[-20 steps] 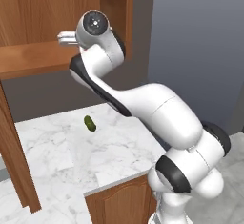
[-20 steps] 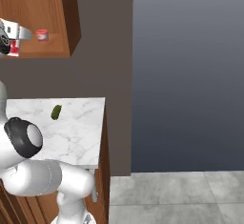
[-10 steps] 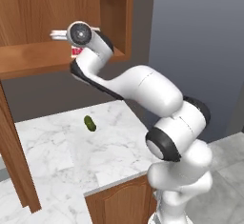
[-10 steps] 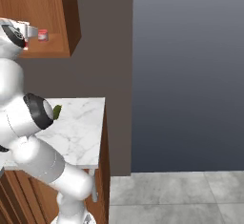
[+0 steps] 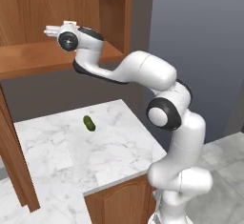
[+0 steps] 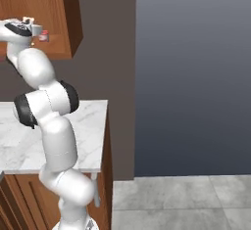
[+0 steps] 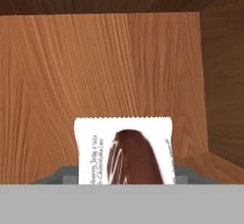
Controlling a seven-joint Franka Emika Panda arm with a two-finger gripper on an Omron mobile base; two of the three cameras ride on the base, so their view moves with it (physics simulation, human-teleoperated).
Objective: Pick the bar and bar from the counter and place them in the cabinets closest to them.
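One white wrapped bar with a dark reddish patch [image 7: 124, 154] sits low in the hand view, pinched between the part-open claw [image 5: 51, 30], before the brown wood-grain wall cabinet [image 5: 28, 8]. At upper left of the left base view, the claw reaches over the wooden shelf [image 5: 33, 58]. Below, a green oval [image 5: 88, 123] lies on the white marble counter [image 5: 114, 147].

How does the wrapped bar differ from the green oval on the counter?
The bar is white, flat and rectangular with a dark reddish patch; the oval is plain green and rounded. The bar is up at the wall cabinet between the gripper's fingers; the oval lies free on the counter. Both are small.
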